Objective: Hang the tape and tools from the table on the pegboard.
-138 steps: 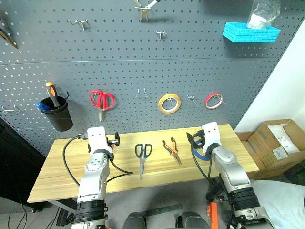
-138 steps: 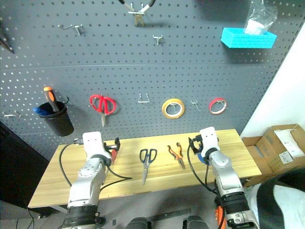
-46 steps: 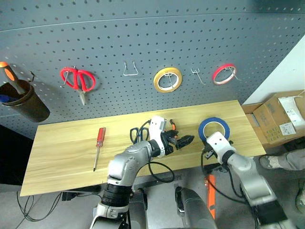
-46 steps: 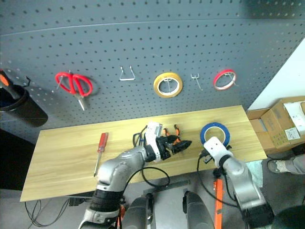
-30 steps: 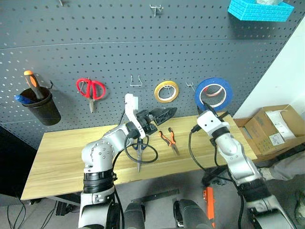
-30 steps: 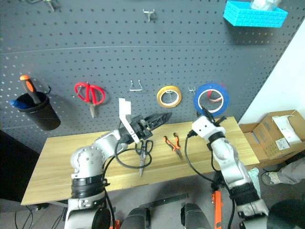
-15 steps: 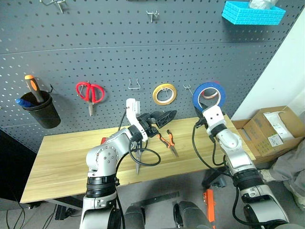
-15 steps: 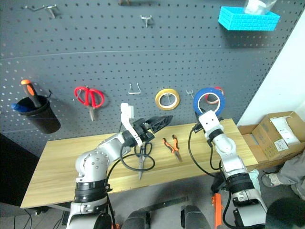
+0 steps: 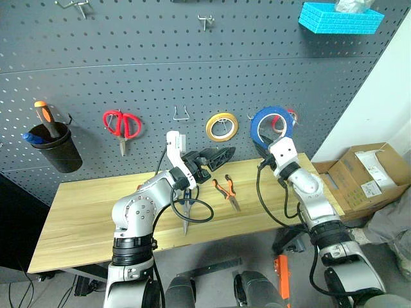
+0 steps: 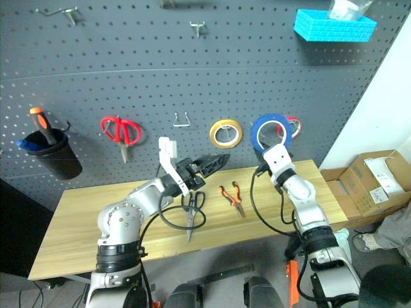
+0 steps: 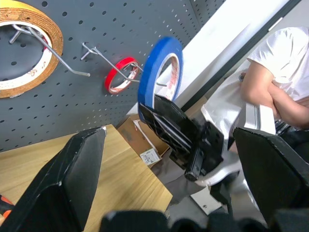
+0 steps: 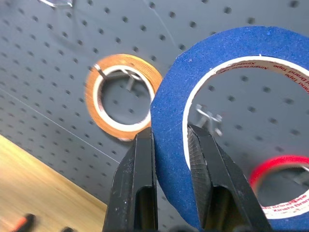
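The right end effector [image 12: 169, 145] is clamped on the blue tape [image 12: 227, 53], raised before the pegboard [image 9: 160, 77]. Next, I judge, its hole must slide over the empty hook [image 12: 210, 116] at nine o'clock of the red roll [image 9: 292, 119]. The left end effector [image 9: 215, 157] stands apart, empty.

Against a plain white wall [image 9: 379, 96] at right, cardboard boxes [image 9: 363, 179] stacked on the floor, one bearing a white label. High up, a bright blue basket [image 9: 341, 18] holding a clear plastic bag; lower down, a black cup [image 9: 59, 151] with an orange-handled screwdriver [image 9: 45, 117], red-handled scissors [image 9: 122, 125], a yellow tape roll [image 9: 221, 126]. Even indoor lighting; a seated person's white sleeve [image 11: 285, 48] nearby.
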Motion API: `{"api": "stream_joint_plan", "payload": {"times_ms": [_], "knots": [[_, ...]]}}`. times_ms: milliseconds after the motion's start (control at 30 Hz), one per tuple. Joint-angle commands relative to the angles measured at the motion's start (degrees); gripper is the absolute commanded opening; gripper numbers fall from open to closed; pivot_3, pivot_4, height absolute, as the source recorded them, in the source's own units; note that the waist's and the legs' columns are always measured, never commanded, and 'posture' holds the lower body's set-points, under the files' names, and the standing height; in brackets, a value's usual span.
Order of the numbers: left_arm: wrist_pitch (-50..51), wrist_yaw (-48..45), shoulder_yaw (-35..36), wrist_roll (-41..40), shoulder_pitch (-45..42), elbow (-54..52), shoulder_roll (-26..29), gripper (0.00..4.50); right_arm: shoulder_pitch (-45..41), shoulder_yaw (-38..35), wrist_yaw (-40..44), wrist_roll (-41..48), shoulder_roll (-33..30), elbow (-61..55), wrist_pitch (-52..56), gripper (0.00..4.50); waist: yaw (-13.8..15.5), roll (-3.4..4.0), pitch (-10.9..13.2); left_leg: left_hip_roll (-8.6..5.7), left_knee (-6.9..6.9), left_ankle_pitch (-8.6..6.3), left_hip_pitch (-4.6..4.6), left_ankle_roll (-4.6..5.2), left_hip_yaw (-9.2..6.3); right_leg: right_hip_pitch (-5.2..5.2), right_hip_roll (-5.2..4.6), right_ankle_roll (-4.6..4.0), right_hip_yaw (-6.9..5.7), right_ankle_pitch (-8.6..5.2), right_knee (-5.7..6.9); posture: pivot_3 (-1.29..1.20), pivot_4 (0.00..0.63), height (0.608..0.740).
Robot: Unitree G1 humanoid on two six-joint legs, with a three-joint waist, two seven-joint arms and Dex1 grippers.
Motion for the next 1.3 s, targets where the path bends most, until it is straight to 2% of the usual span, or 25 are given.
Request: {"api": "stream_joint_plan", "payload": {"times_ms": [33,200,367,433,567,767,933,1067,1167,1300], "knots": [[-0.9,0.5,0.2,-1.2,-1.0,-1.9,-0.1,4.50,-2.9,-1.6,4.2,2.8,-0.7,2.3,0.9,0.54,0.0,0.01,0.0,0.00,0.00,0.00,0.00,0.00,0.00,0.00,0.00,0.00,0.00,0.00,0.00,0.10,0.053,0.740],[-1.1,0.8,-0.5,-0.9,-1.0,-1.4,-0.2,4.50,-8.0,-2.5,10.4,5.2,-1.3,10.2,2.9,0.54,0.1,0.01,0.0,0.00,-0.01,0.00,0.00,0.00,0.02,0.00,0.00,0.00,0.02,0.00,-0.01,0.10,0.058,0.740],[-1.0,1.2,-0.4,-1.0,-1.4,-1.4,-0.2,4.50,-12.7,-3.9,9.9,4.7,-2.3,17.2,3.1,0.54,0.1,0.01,0.0,0.00,-0.01,0.00,0.00,0.00,0.01,0.00,0.00,-0.01,0.01,0.00,0.02,0.11,0.061,0.740],[-1.0,1.3,-0.4,-1.0,-1.5,-1.3,-0.2,4.50,-13.3,-4.6,9.9,4.7,-2.2,18.4,2.9,1.27,0.1,0.01,0.0,0.00,-0.02,0.00,0.01,0.00,0.01,0.00,0.00,-0.01,0.01,0.00,0.01,0.11,0.064,0.740],[-0.9,1.5,-0.4,-1.1,-1.5,-1.5,-0.3,4.50,-11.8,-5.0,9.9,4.6,-1.8,17.2,2.9,2.45,0.1,0.01,0.0,0.01,-0.05,0.00,0.00,0.00,0.01,-0.01,0.00,-0.01,0.02,0.00,0.00,0.11,0.066,0.740],[-0.9,1.4,-0.6,-1.2,-1.5,-1.6,-0.3,4.50,-4.8,-4.7,7.4,4.4,-0.5,8.0,6.3,4.47,0.1,0.01,0.0,0.01,-0.03,0.00,0.00,0.00,0.01,-0.01,0.00,0.00,0.02,0.00,0.04,0.10,0.068,0.740],[-0.7,1.3,-0.7,-1.4,0.0,-2.4,-0.1,4.50,3.9,-3.9,6.7,5.0,0.0,-4.7,14.8,4.47,0.3,0.04,0.0,0.01,-0.02,0.00,0.00,0.00,0.02,-0.02,0.01,0.00,0.03,0.00,0.05,0.10,0.090,0.740],[1.1,1.4,-1.3,-1.9,6.1,-5.9,1.3,4.50,11.4,0.2,5.3,2.8,0.2,-16.2,32.8,4.47,0.2,0.12,0.1,0.05,-0.06,0.00,0.07,0.00,0.04,-0.01,0.02,-0.05,0.05,-0.04,0.05,0.10,0.124,0.740],[-0.5,-2.6,-10.7,5.6,14.8,-10.4,9.0,4.50,11.7,5.9,8.5,3.5,0.8,-20.8,47.1,4.47,-0.3,0.21,0.4,0.17,-0.16,-0.01,0.27,0.01,0.15,-0.03,0.12,-0.49,0.22,-0.29,0.16,0.11,0.157,0.740],[-6.0,1.1,-12.2,12.9,20.5,-7.5,10.3,4.50,5.0,7.2,6.1,3.3,5.0,-16.2,55.1,4.47,0.0,0.35,1.9,0.13,-0.18,-0.01,0.65,0.02,0.32,-0.10,0.23,-0.78,0.64,-0.48,0.74,0.13,0.193,0.740]]}}
